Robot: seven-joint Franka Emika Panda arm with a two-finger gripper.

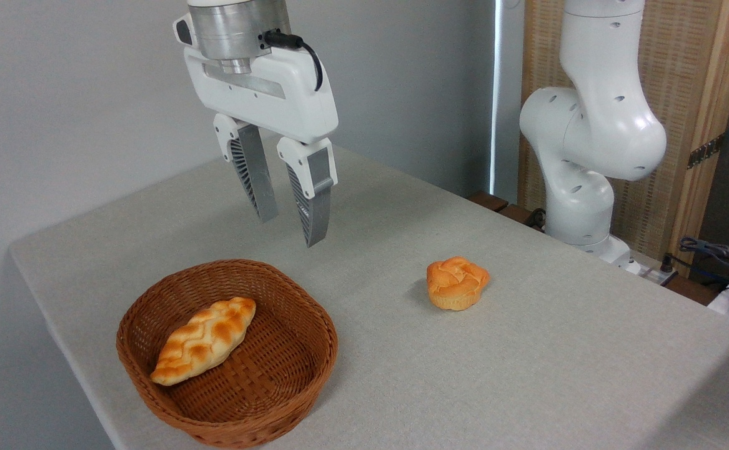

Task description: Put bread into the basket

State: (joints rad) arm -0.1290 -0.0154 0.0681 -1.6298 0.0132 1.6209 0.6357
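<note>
bread (204, 339): lying inside the basket (289, 381), leaning on its left wall
gripper (292, 230): hanging empty, jaws parted widely, up and right of the bread
room: bun (457, 283) sitting well right; worktop (526, 350) edge running just left of the basket

A single fixed camera is looking down at a slant across the grey-clothed table (526, 375) from beyond its near corner, facing toward the pale wall (58, 94) and the slatted wooden panel (695, 94) behind. It is sitting fairly close and somewhat above the tabletop, so the wicker basket (152, 325) is filling the lower left foreground while the arm's white base (580, 187) is standing at the far right edge. The arm's upper links are running out of the top of the frame, and the table's near side is being cropped by the bottom edge.
</note>
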